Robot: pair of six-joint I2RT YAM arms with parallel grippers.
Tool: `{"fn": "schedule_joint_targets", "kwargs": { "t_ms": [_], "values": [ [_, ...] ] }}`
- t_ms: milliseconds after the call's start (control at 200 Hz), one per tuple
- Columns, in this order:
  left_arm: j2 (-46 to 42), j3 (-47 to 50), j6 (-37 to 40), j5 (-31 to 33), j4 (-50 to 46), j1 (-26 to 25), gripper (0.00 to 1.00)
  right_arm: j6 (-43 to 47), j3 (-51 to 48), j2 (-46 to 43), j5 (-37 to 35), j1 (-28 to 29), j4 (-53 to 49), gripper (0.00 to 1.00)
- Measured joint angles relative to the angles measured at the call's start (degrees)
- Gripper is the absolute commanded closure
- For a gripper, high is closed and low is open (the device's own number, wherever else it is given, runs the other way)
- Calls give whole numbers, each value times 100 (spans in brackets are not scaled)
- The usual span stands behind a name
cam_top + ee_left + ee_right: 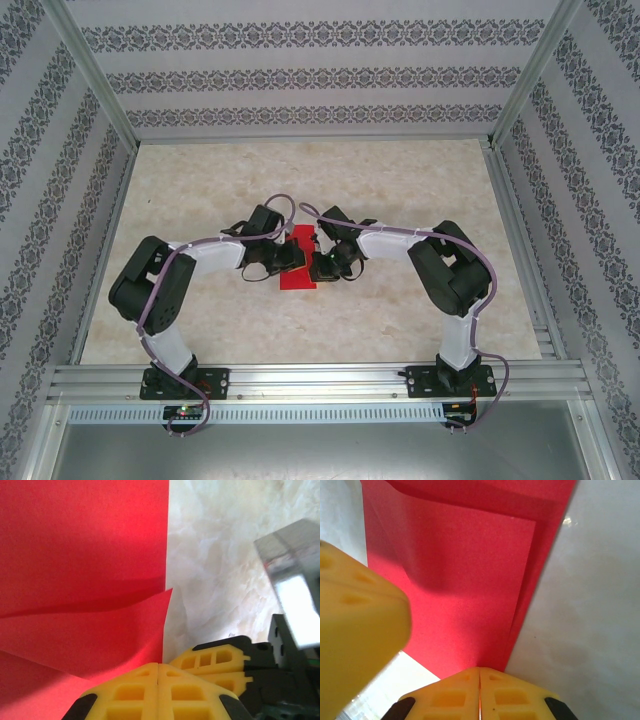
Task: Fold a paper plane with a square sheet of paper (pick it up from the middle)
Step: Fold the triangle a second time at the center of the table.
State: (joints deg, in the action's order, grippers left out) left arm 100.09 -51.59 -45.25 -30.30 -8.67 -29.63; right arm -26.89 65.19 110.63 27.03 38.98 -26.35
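- At the near edge, the bases of both arms are bolted to an aluminium rail [320,378], the left arm on the left.
- Both arms bend inward and meet over the middle of the marble-look table [200,200].
- The left gripper [294,262] has its yellow fingers pressed together with no gap. In the left wrist view, the tips [158,672] are at the edge of the red sheet.
- The right gripper [319,266] is closed in the same way. In the right wrist view, its tips [480,677] touch the near corner of the sheet. I cannot tell if either gripper pinches paper between the fingers.
- The two grippers are very close, tip near tip: the right one [190,666] lies just beside the left fingers.
- The sheet of paper [297,279] lies on the table between and under the grippers. It is partly folded: one layer lies over another [470,590], and a flap [90,630] is lifted a little.
- Behind the table stand walls with patterned stripes [300,75].
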Motion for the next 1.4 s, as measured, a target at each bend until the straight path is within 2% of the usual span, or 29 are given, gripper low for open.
{"fn": "schedule_joint_targets", "kwargs": {
  "t_ms": [594, 959, 1159, 1399],
  "values": [
    [391, -48, -50, 125, -20, -79, 97, -22, 72, 61, -42, 0, -133, 93],
    [444, -216, 284, 125, -295, 4, 89, 4, 197, 136, -190, 28, -323, 93],
    [450, -223, 420, 57, -291, 275, 88, 24, 221, 140, -352, 79, -391, 93],
    [450, -149, 612, -20, -138, 863, 88, 46, 221, 162, -361, 79, -391, 93]
  ]
}}
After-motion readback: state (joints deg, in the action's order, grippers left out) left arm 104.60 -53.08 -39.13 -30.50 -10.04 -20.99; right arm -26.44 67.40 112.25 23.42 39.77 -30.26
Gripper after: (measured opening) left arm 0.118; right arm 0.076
